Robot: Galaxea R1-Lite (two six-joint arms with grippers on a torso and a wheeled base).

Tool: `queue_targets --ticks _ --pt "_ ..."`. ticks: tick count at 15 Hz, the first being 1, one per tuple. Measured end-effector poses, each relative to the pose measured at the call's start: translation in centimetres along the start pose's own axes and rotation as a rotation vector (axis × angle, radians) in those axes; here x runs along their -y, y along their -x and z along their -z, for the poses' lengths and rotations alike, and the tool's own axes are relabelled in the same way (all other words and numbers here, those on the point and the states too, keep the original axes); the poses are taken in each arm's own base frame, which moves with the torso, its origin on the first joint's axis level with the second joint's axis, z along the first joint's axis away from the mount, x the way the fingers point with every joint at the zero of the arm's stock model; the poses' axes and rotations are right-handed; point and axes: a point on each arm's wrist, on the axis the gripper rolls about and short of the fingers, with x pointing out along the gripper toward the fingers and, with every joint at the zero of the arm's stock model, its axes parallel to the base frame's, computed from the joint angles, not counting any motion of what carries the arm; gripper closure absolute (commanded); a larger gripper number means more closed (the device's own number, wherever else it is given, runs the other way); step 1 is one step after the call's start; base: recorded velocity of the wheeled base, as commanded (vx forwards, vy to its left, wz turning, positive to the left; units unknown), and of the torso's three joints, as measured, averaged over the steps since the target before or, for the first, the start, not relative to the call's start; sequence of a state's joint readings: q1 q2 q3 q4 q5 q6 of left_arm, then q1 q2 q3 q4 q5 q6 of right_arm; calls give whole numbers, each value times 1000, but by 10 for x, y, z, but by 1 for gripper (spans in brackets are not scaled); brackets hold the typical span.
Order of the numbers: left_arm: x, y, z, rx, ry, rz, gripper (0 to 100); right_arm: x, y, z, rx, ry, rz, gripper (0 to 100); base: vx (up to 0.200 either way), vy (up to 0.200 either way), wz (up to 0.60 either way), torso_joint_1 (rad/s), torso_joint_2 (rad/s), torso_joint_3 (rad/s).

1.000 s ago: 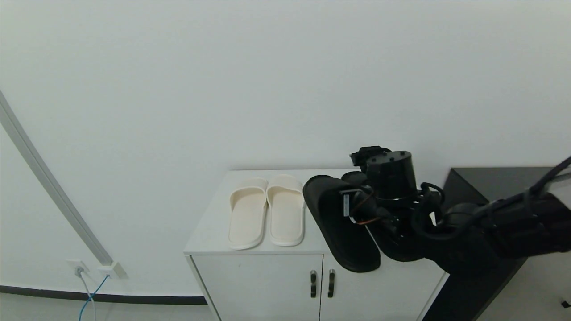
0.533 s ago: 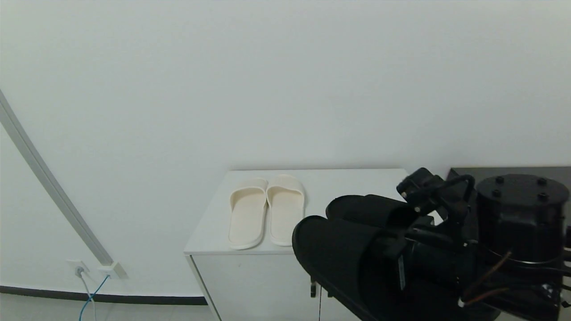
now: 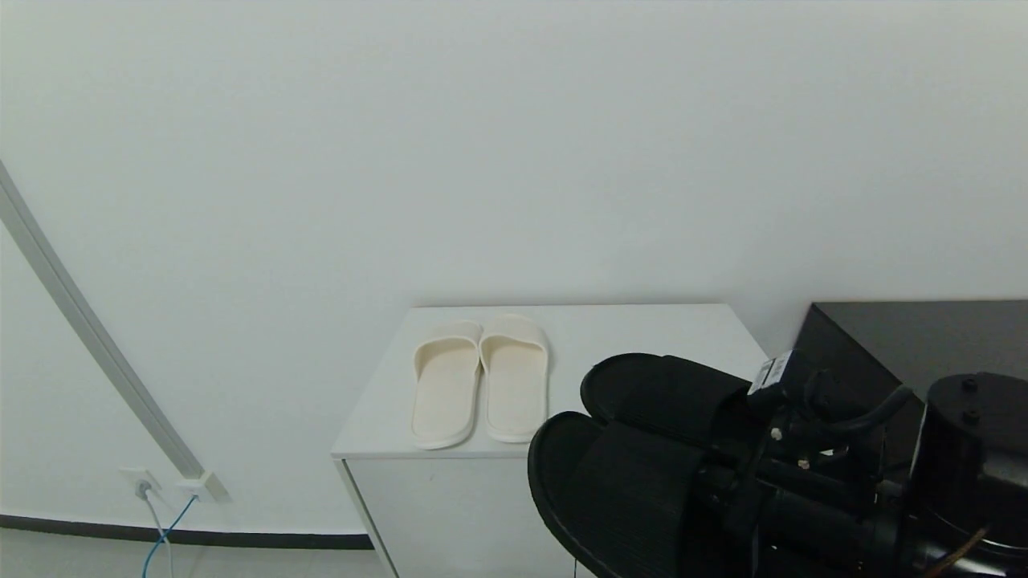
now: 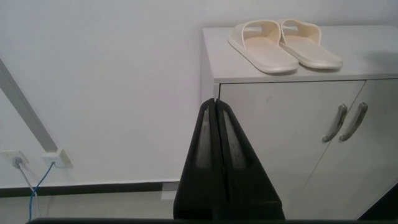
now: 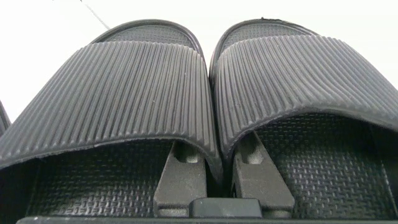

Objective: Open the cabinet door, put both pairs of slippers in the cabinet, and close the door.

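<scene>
A pair of black slippers (image 3: 642, 449) hangs in the air in front of the white cabinet (image 3: 650, 325), low on the right of the head view. My right gripper (image 3: 723, 474) is shut on them. In the right wrist view its fingers (image 5: 180, 180) clamp the two inner edges of the black slippers (image 5: 205, 93) together. A pair of cream slippers (image 3: 479, 377) lies side by side on the left half of the cabinet top. My left gripper (image 4: 216, 155) is shut with nothing in it, low in front of the cabinet (image 4: 273, 124), whose two doors and their handles (image 4: 347, 121) are closed.
A dark cabinet (image 3: 907, 329) stands against the white one on the right. Left of the cabinet, a wall socket with a blue cable (image 3: 144, 486) sits near the floor, and a grey strip (image 3: 80, 321) slants up the wall.
My right arm has drawn the black slippers off the cabinet's front edge, back and to the right. They have turned so both straps face up.
</scene>
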State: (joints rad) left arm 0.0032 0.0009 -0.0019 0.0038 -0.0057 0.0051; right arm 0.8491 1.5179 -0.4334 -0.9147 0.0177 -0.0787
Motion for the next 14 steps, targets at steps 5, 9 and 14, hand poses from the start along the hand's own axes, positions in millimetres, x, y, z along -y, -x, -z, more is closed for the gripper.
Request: queue_targets --ticks 5,9,14 --pt "0 0 0 0 1 1 100 0 -1 4 -17 -1 0 100 -200 0 0 8 5 2" --pt "0 0 0 2 3 0 100 -1 0 7 -30 -2 -4 100 -150 0 0 -7 2 4" --pt "0 0 0 3 4 1 100 -1 1 7 -27 -42 -32 100 0 0 0 0 0 0"
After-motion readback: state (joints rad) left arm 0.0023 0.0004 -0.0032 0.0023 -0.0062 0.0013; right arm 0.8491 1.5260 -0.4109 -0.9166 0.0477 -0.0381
